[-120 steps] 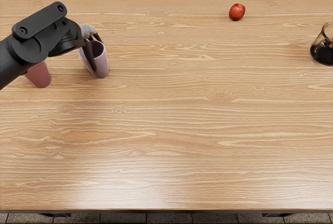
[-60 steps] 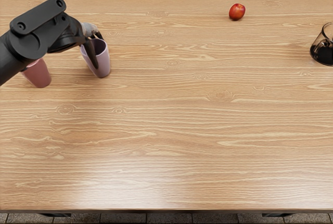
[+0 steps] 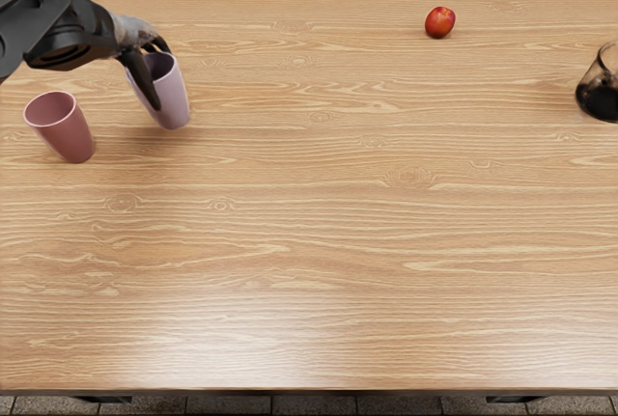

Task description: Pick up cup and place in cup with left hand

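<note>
- Position of the lilac cup [image 3: 172, 97] had changed: it had moved away from its earlier spot, up and toward the picture's left, and leaned in the grasp.
- The left robot hand [image 3: 134, 38] had travelled with it, closed on the lilac cup — a dark finger [image 3: 143, 78] lay across its near wall, others reached over by the far rim.
- The left arm [image 3: 72, 32] had drawn back too, so the pink cup [image 3: 66, 134], partly covered before, now showed whole, standing on the tabletop [image 3: 338, 242] with its mouth open.
- For the task, that suggested the grip was sound and the lift under way; the lilac cup was beside the pink one, apart from it, not inside.
- Next, it likely needed more height, then straightening above the pink mouth — lowered askew, it could have caught the rim and tipped the pink cup.
</note>
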`<state>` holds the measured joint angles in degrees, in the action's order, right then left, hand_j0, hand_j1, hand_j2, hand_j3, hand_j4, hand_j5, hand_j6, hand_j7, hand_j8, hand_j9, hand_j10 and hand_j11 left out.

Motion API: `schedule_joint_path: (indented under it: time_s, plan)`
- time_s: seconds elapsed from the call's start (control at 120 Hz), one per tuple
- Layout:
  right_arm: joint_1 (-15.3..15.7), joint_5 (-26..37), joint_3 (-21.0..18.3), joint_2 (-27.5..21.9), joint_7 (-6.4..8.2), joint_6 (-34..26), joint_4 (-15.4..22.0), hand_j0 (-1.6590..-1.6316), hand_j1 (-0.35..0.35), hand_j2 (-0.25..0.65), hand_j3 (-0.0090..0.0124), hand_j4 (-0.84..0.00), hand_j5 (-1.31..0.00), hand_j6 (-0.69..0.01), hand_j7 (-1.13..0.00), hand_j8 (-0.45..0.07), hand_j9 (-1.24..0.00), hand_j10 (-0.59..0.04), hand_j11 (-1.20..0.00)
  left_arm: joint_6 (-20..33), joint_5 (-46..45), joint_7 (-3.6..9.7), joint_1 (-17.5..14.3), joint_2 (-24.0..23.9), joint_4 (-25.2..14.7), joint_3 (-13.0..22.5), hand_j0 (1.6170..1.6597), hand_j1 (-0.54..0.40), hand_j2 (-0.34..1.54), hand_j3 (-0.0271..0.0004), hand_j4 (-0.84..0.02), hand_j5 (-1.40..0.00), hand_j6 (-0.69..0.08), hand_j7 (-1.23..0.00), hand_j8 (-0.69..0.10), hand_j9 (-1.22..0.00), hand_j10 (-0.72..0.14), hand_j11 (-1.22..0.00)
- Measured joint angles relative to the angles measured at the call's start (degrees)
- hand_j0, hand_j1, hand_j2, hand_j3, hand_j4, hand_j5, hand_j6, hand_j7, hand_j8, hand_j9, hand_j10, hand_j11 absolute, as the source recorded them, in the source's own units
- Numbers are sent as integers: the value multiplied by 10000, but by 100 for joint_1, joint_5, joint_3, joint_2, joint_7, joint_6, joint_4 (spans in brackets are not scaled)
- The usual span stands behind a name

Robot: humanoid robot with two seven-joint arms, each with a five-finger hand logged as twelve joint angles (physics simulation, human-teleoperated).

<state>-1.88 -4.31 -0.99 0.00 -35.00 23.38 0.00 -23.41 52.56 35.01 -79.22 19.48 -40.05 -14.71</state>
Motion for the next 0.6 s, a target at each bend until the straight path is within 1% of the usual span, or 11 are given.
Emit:
schedule_joint_path:
  time_s: [0.033,0.042,0.067,0.192,0.267,0.308,0.358,0.392,0.483,0.6]
  plan:
    - [0,0,1,0,0,0,0,-16581,-3491,1,0,-2,0,-4,0,-3,0,-2,0,-13,-46,0,-9,86,-132,-6,16492,-1898,1554,0,-3403,-6945,-1973,-6872,-2253,-6932,-4062,-7070]
    - [1,0,1,0,0,0,0,-16581,-3491,1,0,-2,0,-4,0,-4,0,-3,0,-19,-63,1,-23,120,-166,-7,16488,-1849,1545,1,-3425,-7006,-1888,-6914,-2257,-6968,-3928,-7100]
    - [-1,0,1,0,0,0,0,-16581,-3491,1,0,-2,0,-4,0,-3,0,-2,0,-23,-97,1,-64,200,-265,-11,16484,-1892,1612,0,-3277,-7059,-1855,-6961,-2148,-7024,-3933,-7159]
    - [1,0,2,0,0,0,0,-16581,-3490,0,0,-3,0,-5,0,-4,0,-3,0,-57,-291,1,-128,479,-643,-25,16460,-2134,1879,1,-3096,-7411,-1732,-7270,-1873,-7343,-3906,-7495]
    - [1,0,3,0,0,0,0,-16581,-3491,1,0,-2,0,-4,0,-4,0,-3,0,-112,-380,2,-179,665,-811,-26,16430,-2485,2252,1,-2761,-7581,-1246,-7421,-1647,-7512,-3629,-7709]
    - [1,0,3,0,0,0,0,-16581,-3491,0,0,-3,0,-5,0,-5,0,-4,0,-154,-439,3,-181,735,-870,-31,16409,-2531,2386,1,-2719,-7737,-1231,-7591,-1458,-7644,-3564,-7830]
    - [1,0,3,0,0,0,0,-16581,-3491,0,0,-2,0,-4,0,-4,0,-3,0,-203,-473,4,-186,801,-916,-33,16388,-2586,2526,1,-2629,-7826,-1104,-7679,-1415,-7740,-3502,-7939]
    - [1,0,5,0,0,0,0,-16581,-3491,0,0,-2,0,-5,0,-4,0,-4,0,-240,-511,4,-210,896,-936,-35,16380,-2537,2569,1,-2552,-7920,-1106,-7761,-1341,-7795,-3479,-7987]
    - [0,0,4,0,0,1,0,-16581,-3491,0,0,-3,0,-5,0,-4,0,-4,0,-332,-573,3,-226,1033,-968,-37,16346,-2755,2828,1,-2373,-8064,-919,-7848,-1214,-7884,-3330,-8157]
    - [-3,0,4,0,0,1,0,-16581,-3491,0,0,-2,0,-4,0,-4,0,-4,0,-454,-629,3,-285,1269,-983,-37,16319,-2834,2971,1,-2193,-8193,-742,-7946,-1146,-7977,-3269,-8260]
